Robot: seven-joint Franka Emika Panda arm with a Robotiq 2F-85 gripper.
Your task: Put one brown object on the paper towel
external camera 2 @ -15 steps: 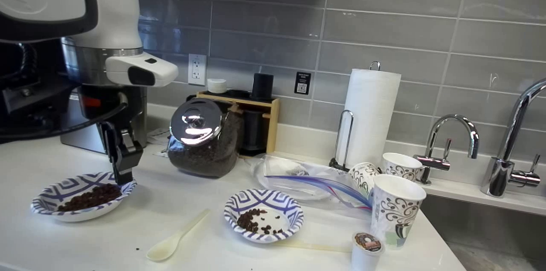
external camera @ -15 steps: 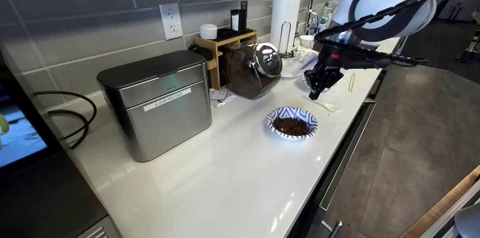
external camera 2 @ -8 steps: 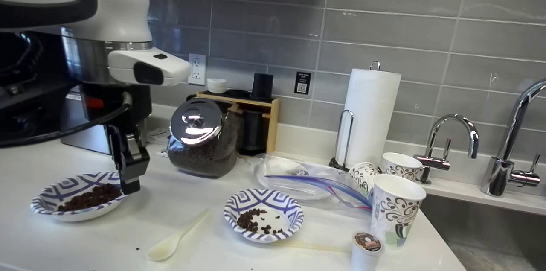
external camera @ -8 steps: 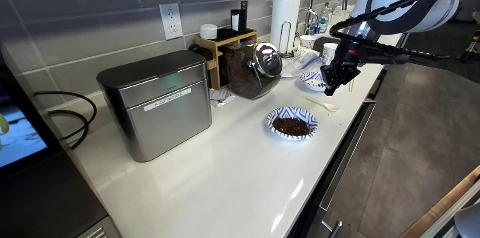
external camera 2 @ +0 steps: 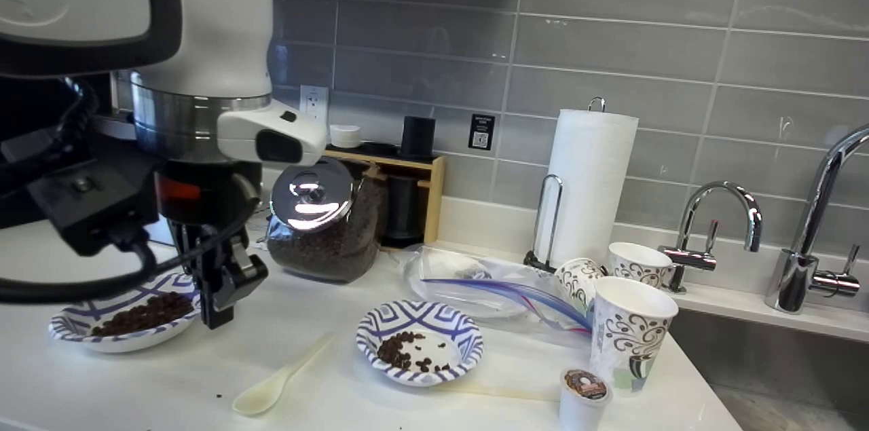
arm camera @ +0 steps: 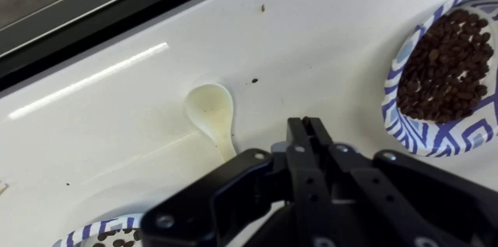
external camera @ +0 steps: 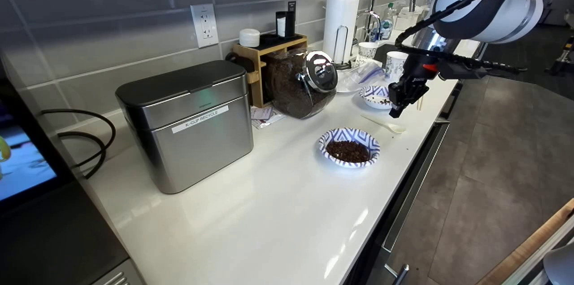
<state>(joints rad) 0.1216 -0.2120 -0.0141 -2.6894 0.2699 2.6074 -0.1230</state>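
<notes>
My gripper (arm camera: pixel 306 119) is shut on a brown object (arm camera: pixel 306 122), a small dark bean pinched between its tips. In an exterior view the gripper (external camera 2: pixel 218 317) hangs above the counter just beside the fuller bowl (external camera 2: pixel 132 344). That blue-and-white patterned bowl also shows in the wrist view (arm camera: pixel 393 83) and holds many brown lumps (arm camera: pixel 443 68). In an exterior view the gripper (external camera: pixel 396 112) appears near the white spoon (external camera: pixel 394 128). A flat pale sheet (external camera 2: pixel 526 358) beside the second patterned bowl (external camera 2: pixel 370 349) seems to be the paper towel; its outline is faint.
The second bowl holds fewer brown lumps. Loose lumps (arm camera: pixel 255 80) lie near the spoon. A plastic bag (external camera 2: pixel 489 285), paper cups (external camera 2: pixel 628 343) and a small pod (external camera 2: pixel 584 397) stand further along. A glass jar (external camera: pixel 291 85), steel bin (external camera: pixel 197 128) and paper roll (external camera: pixel 341 29) stand toward the wall.
The gripper has moved away from the fuller bowl toward the spoon and second bowl, staying shut. The second bowl is less covered in an exterior view. The bowls and spoon have not moved.
</notes>
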